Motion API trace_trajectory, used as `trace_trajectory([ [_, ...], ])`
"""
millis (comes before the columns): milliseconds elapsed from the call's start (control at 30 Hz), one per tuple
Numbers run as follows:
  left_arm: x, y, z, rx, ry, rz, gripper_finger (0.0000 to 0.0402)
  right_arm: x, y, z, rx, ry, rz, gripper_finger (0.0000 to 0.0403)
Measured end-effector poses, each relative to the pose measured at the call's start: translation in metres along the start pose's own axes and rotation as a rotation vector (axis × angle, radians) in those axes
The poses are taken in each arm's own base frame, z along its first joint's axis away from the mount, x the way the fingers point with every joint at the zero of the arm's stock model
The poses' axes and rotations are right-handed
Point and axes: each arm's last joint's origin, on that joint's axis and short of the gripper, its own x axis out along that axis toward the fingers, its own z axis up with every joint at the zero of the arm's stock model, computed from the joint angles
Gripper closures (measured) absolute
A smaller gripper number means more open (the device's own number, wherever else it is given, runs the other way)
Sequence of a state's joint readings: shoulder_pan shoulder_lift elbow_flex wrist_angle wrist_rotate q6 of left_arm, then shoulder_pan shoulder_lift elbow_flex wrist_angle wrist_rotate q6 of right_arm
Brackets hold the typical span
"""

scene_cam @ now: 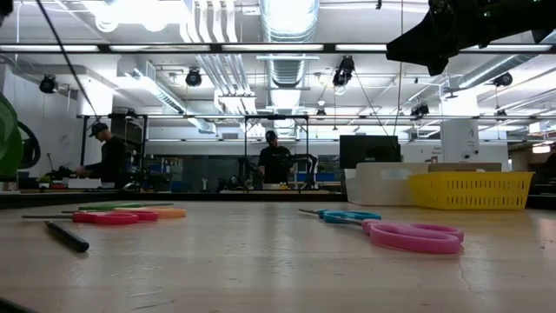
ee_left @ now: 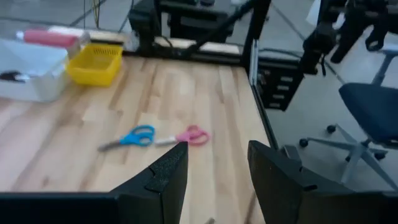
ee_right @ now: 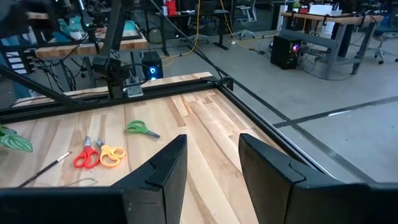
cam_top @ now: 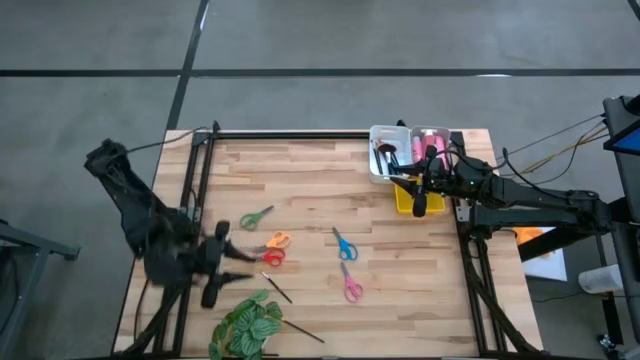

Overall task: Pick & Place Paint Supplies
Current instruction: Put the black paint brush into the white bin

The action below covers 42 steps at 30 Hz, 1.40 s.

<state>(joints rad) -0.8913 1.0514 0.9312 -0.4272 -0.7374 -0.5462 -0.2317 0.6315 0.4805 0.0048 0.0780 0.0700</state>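
— Spanning most of the high view, what lies on the pale wooden slatted table [cam_top: 400, 300]?

— The white plastic bin [cam_top: 390, 150] and yellow mesh basket [cam_top: 404, 200] sit upper right, under the right gripper [cam_top: 419, 206], its fingers parted and empty. The left gripper [cam_top: 243, 268], lower left, gapes empty too.

— And smaller things?

— Centre: green [cam_top: 256, 217], orange [cam_top: 279, 241], red [cam_top: 272, 258], blue [cam_top: 344, 244] and pink scissors [cam_top: 351, 288]; a thin dark brush [cam_top: 276, 288].

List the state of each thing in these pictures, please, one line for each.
Left gripper: open, empty, above the table.
Right gripper: open, empty, over the yellow basket.
White bins: holding brushes and pink tubes.
Green scissors: lying flat.
Blue scissors: lying flat.
Pink scissors: lying flat.
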Motion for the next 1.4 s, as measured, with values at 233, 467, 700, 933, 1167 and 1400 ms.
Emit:
trace_trajectory([
  [233, 0.01, -0.052, -0.008, -0.006, 0.121, 0.001, 0.0232, 0.0, 0.0, 0.0, 0.0, 0.0, 0.0, 0.0259],
  [467, 0.009, -0.088, -0.019, 0.1, 0.238, -0.039, 0.0232, 0.0, 0.0, 0.0, 0.0, 0.0, 0.0, 0.0259],
  [700, -0.005, -0.114, -0.05, 0.082, 0.312, -0.112, 0.0232, 0.0, 0.0, 0.0, 0.0, 0.0, 0.0, 0.0259],
  [933, -0.016, -0.142, -0.08, 0.093, 0.323, -0.196, 0.0232, 0.0, 0.0, 0.0, 0.0, 0.0, 0.0, 0.0259],
  [1167, -0.006, -0.159, -0.106, 0.025, 0.345, -0.18, 0.0232, 0.0, 0.0, 0.0, 0.0, 0.0, 0.0, 0.0259],
  [1400, 0.005, -0.168, -0.123, -0.035, 0.355, -0.163, 0.0232, 0.0, 0.0, 0.0, 0.0, 0.0, 0.0, 0.0259],
])
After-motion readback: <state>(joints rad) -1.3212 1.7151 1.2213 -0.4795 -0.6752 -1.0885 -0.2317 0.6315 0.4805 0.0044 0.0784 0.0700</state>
